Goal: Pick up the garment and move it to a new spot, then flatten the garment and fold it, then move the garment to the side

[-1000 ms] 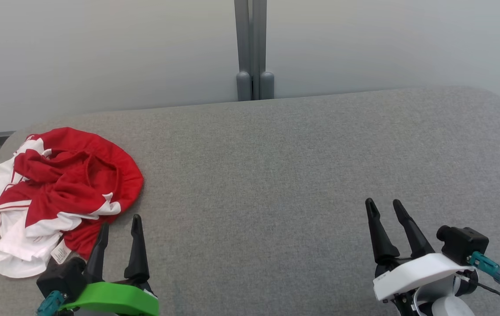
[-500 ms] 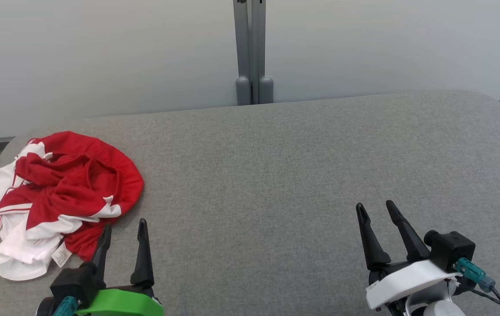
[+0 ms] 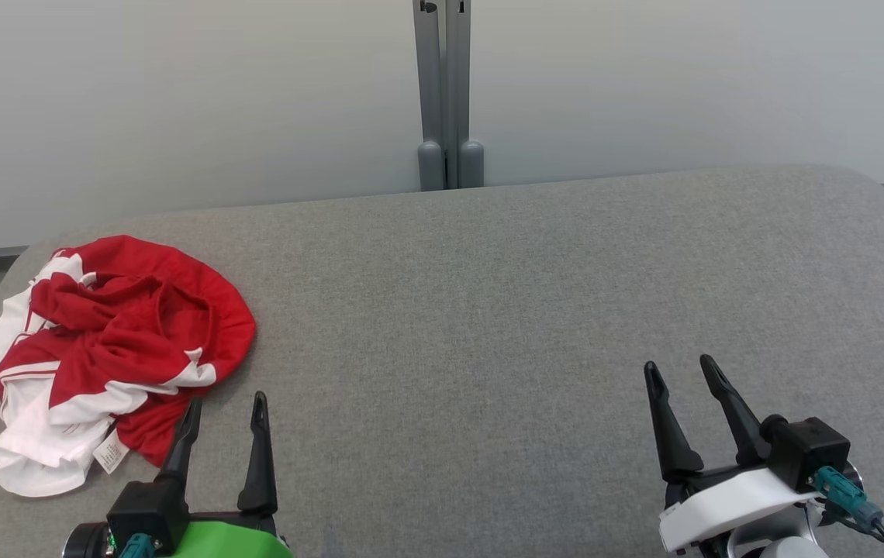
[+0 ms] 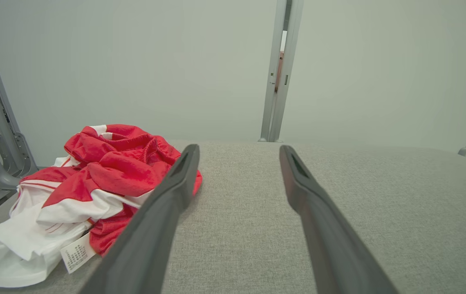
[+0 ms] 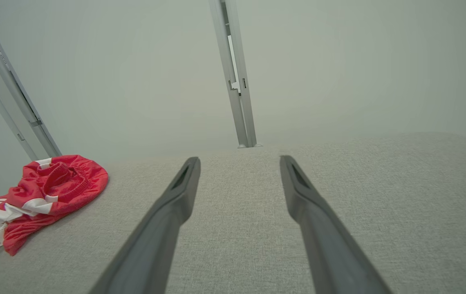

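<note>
The red-and-white garment (image 3: 108,356) lies crumpled on the grey table (image 3: 488,310) — at its left end. The left gripper (image 3: 226,412) hangs just beside it, fingers apart; the right gripper (image 3: 681,373) — also spread and empty — is well apart.

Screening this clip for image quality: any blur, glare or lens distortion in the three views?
Head view: sharp, even soft light, no glare on the garment. Left wrist view: the gripper fingers look slightly soft up close. Right wrist view: wide-angle lens splays the wall posts; picture pale, low contrast.
</note>
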Tool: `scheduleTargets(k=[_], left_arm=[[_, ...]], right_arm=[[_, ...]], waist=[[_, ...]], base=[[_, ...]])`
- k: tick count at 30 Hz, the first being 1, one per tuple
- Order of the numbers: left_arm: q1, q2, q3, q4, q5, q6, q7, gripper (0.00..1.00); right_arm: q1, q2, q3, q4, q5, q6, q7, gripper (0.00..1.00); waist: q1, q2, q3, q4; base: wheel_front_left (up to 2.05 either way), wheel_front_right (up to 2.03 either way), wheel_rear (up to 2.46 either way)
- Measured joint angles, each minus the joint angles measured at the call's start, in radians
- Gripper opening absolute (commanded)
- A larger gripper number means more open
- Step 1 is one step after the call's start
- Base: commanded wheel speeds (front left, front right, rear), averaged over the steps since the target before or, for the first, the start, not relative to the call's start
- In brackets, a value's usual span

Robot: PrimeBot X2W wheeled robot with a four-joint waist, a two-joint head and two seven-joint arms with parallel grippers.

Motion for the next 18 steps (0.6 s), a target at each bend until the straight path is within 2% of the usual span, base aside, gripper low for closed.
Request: scheduleTargets(k=[18], left_arm=[[0.016,-0.001,-0.009,-0.012,0.106,0.003,-0.031,1.00]], right_arm=[[0.010,0.000,-0.002,-0.004,-0.114,0.000,-0.033,1.00]], waist=[[0.0000,0.0000,-0.005,0.008]], base=[[0.00,0.00,0.00]])
